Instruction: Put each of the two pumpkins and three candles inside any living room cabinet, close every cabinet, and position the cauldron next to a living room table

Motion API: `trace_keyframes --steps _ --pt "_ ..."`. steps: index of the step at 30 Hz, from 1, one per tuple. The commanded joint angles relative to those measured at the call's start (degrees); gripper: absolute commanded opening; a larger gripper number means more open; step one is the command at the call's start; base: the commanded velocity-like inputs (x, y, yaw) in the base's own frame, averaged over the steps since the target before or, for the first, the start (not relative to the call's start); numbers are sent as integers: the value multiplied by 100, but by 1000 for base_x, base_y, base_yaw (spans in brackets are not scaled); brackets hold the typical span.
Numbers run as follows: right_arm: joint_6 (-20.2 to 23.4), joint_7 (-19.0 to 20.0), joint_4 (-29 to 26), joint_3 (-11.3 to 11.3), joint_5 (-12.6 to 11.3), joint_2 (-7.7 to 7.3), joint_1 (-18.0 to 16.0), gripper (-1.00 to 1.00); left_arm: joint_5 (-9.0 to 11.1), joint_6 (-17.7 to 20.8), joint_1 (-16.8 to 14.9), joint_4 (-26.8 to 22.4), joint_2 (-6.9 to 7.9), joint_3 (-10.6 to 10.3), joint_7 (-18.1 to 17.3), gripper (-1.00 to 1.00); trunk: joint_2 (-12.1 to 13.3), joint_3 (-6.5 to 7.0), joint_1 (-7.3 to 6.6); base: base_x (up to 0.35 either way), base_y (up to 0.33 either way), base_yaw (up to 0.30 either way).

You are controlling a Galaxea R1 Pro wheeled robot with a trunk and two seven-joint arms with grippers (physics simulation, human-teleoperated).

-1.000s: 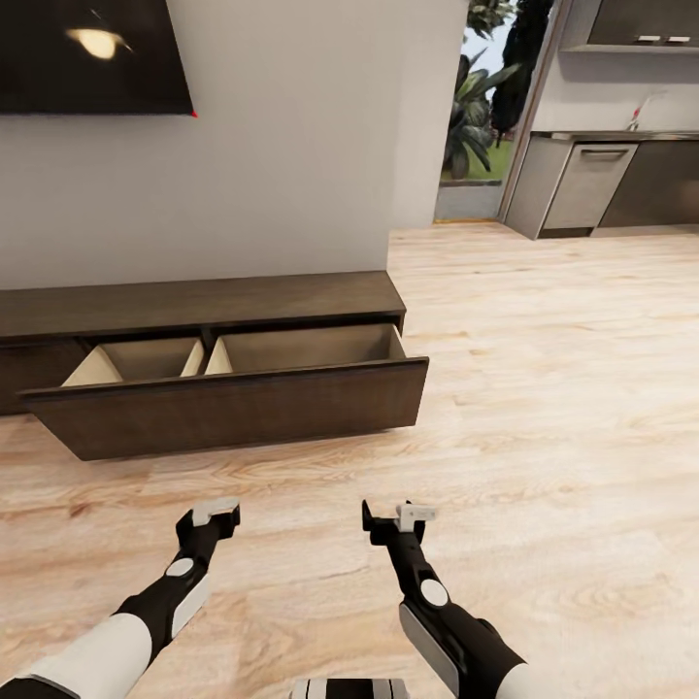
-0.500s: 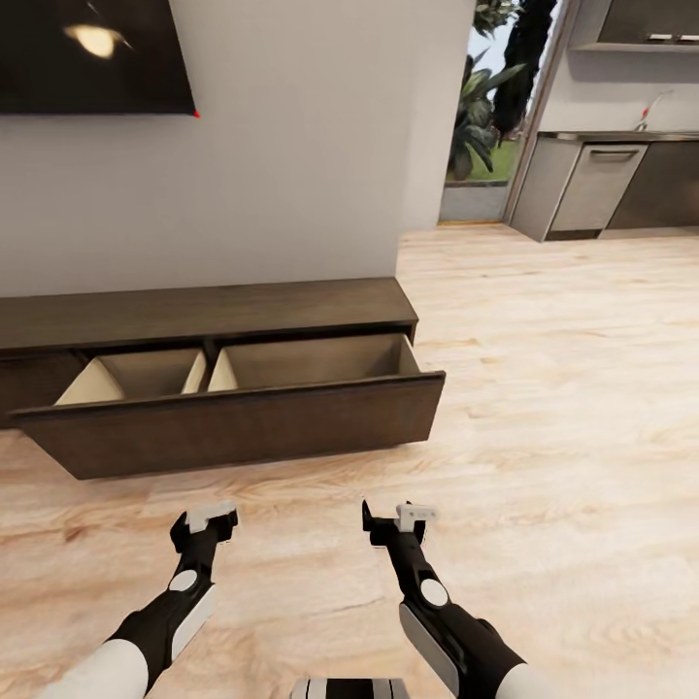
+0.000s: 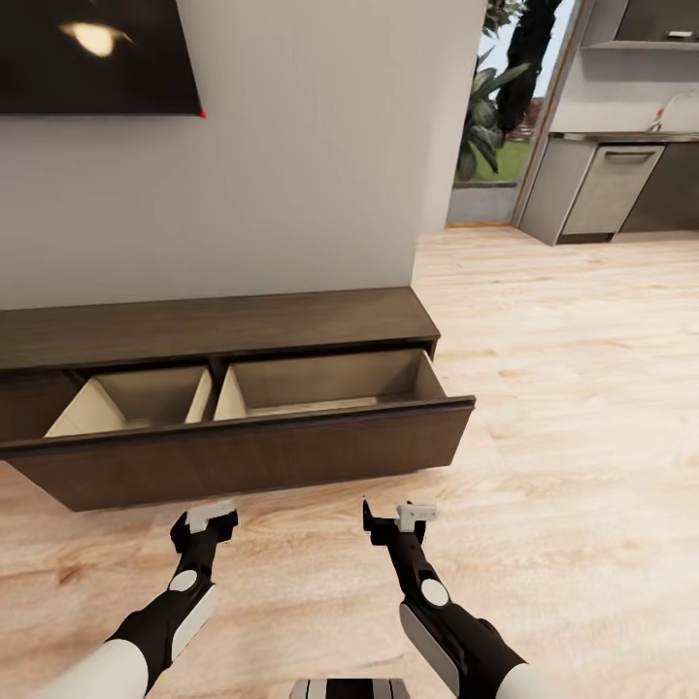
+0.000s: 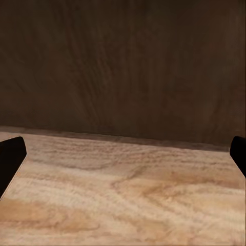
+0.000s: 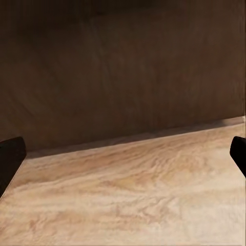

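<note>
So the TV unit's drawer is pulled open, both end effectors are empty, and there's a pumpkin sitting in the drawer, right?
Not quite: the head view shows the open drawer of the TV unit holding no pumpkin, just bare pale wood. The left end effector and right end effector are empty.

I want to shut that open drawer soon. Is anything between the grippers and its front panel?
Nothing visible: only bare wooden floor lies between the left gripper, the right gripper and the drawer front of the cabinet.
</note>
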Motion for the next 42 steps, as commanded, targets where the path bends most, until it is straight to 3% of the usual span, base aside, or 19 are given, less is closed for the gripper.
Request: trace_keyframes --steps 1,23,42 --pt "-37 -33 3 38 -60 -4 -8 100 34 -17 -3 -2 7 -49 43 100 -2 -5 2 286 165 0" --pt "-55 -33 3 38 -61 -3 -6 100 27 -16 -3 15 -2 -49 52 100 -2 -5 2 286 163 0" --pt "-55 -33 3 38 -61 -3 -8 100 25 -23 -3 16 -2 -49 45 100 -2 -5 2 285 9 0"
